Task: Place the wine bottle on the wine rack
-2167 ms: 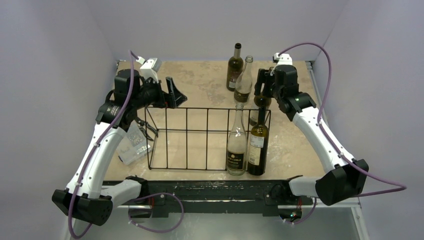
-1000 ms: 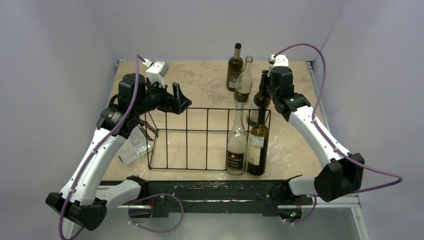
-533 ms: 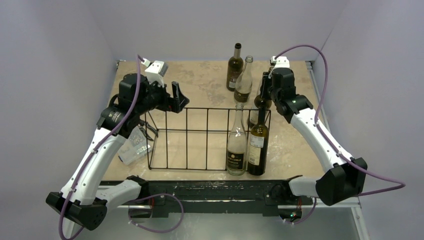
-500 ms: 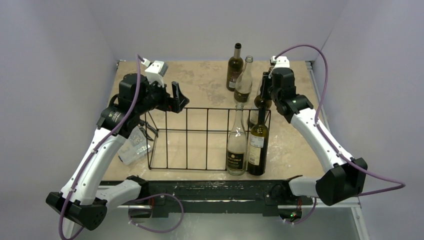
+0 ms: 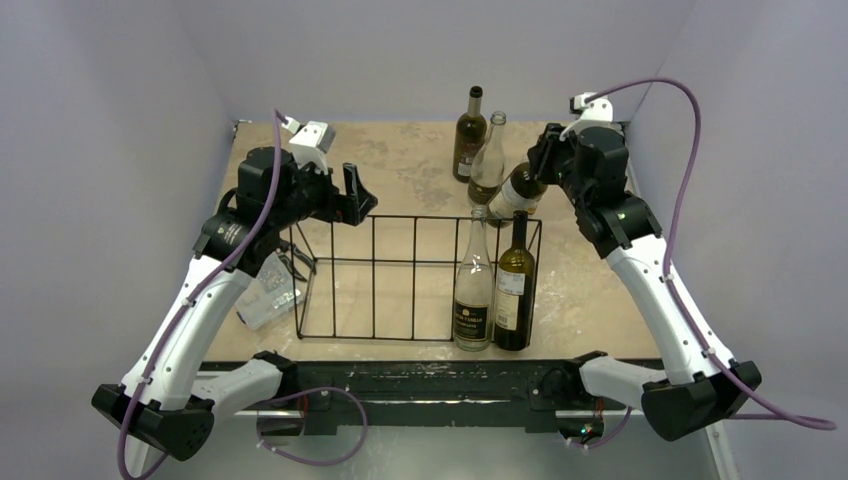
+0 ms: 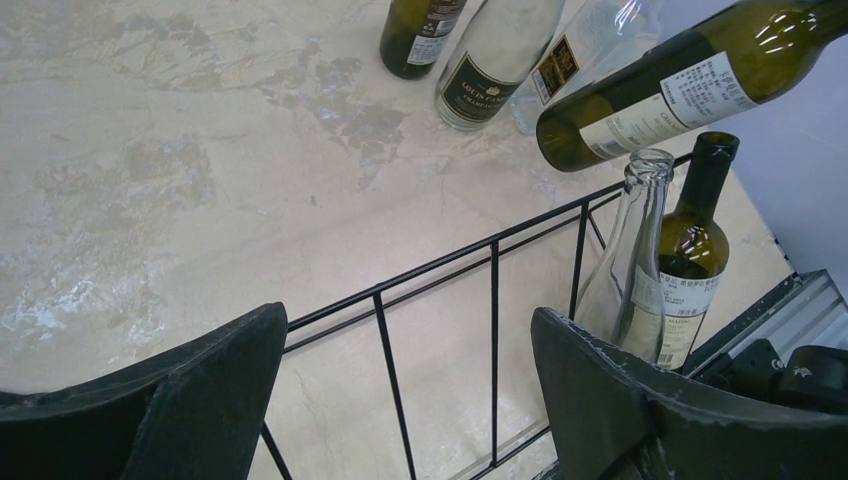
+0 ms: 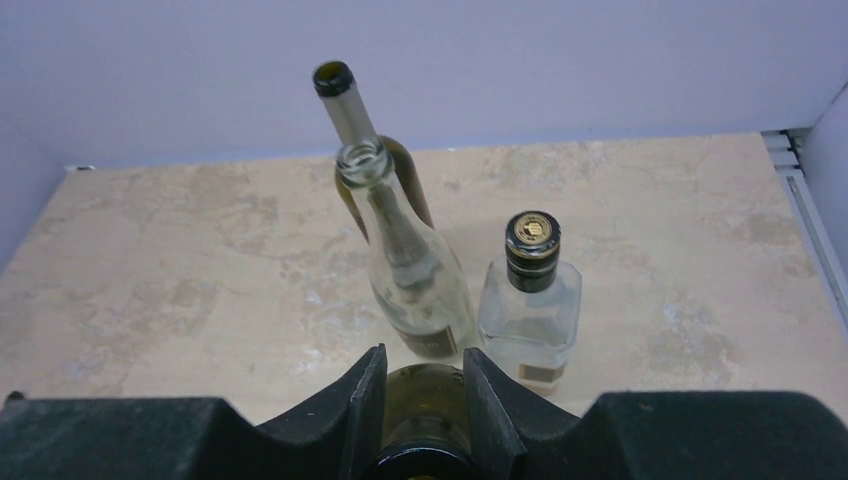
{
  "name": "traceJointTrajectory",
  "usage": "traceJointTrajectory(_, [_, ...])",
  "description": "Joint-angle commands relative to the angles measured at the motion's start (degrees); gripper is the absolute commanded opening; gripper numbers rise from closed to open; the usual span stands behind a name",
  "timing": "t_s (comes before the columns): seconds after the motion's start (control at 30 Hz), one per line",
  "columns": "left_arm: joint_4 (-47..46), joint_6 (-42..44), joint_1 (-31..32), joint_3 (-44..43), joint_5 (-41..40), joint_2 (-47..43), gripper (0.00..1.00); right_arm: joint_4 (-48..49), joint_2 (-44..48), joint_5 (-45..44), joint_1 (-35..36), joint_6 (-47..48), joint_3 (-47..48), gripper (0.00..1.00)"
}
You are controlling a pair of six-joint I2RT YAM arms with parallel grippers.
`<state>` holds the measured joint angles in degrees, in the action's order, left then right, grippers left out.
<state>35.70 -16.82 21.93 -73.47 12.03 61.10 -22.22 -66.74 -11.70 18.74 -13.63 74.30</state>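
A green wine bottle point(image 5: 517, 189) hangs tilted in the air, just behind the right end of the wine rack point(image 5: 372, 276), a black wire frame. My right gripper point(image 5: 547, 163) is shut on its neck point(image 7: 425, 398), and its base points down and left point(image 6: 660, 98). A clear bottle point(image 5: 473, 288) and a green bottle point(image 5: 514, 284) stand inside the rack at its right end. My left gripper point(image 5: 354, 193) hovers open above the rack's back left corner point(image 6: 493, 290), with nothing between its fingers point(image 6: 215, 365).
On the table behind the rack stand a dark bottle point(image 5: 469, 124), a clear bottle point(image 5: 488, 157) and a small square clear bottle point(image 7: 530, 305). A clear plastic organiser box point(image 5: 266, 291) lies left of the rack. Side walls close in the table.
My right arm has lifted the green bottle off the table, swung back and to the right, and tilted it. The left arm has stayed where it was.
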Motion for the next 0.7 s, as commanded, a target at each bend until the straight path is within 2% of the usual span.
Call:
traceJointTrajectory(0.0, [-0.76,1.39,0.20,-0.60,-1.19,-1.15,0.92,7.92,2.48,2.67,0.24,-3.16,5.25,0.00])
traceJointTrajectory(0.33, [-0.68,1.36,0.19,-0.71,-0.98,-1.51,0.92,8.78,1.41,6.94,0.17,-5.84,11.64,0.00])
traceJointTrajectory(0.47, [-0.66,1.35,0.16,-0.75,-0.87,-1.90,0.92,9.40,0.55,11.53,0.19,-8.19,15.09,0.00])
traceJointTrajectory(0.67, [-0.57,1.18,0.13,-0.88,-0.34,-2.13,0.92,10.59,-2.39,23.32,0.27,-12.35,19.32,0.00])
